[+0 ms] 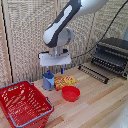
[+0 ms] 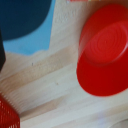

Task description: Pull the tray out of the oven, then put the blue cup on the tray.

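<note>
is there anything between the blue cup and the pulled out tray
On the table, the orange box and red bowl sit just beside the small light-blue plastic cup, toward the dark wire tray. Lifted over them, nothing visible blocks it.
</note>
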